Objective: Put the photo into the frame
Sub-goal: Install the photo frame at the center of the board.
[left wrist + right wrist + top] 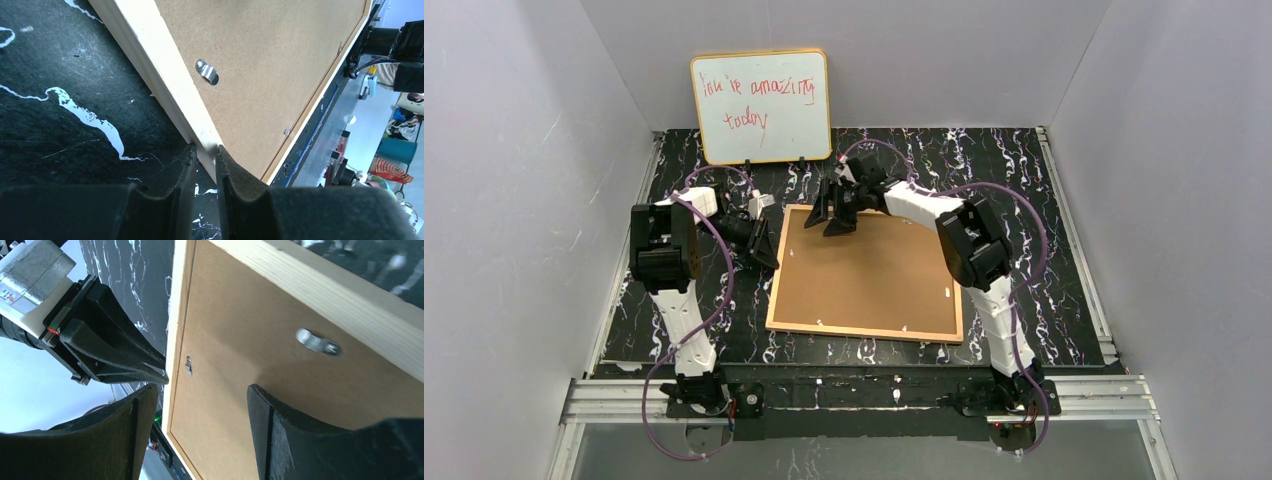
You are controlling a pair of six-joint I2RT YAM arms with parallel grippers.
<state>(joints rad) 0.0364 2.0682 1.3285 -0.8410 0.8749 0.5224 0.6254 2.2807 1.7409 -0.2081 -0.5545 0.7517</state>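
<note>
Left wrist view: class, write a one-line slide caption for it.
Left gripper, jaws nearly together, meets the wooden rim of the frame lying back-up, metal clip showing.

Top camera overhead, faces down; both wrist cameras close, sharing frame (165, 75) left edge.

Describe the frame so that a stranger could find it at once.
On the black marbled table, look at the middle. The frame lies flat there, brown back up, pale wood rim. The whiteboard behind it stands upright and bears red writing.
</note>
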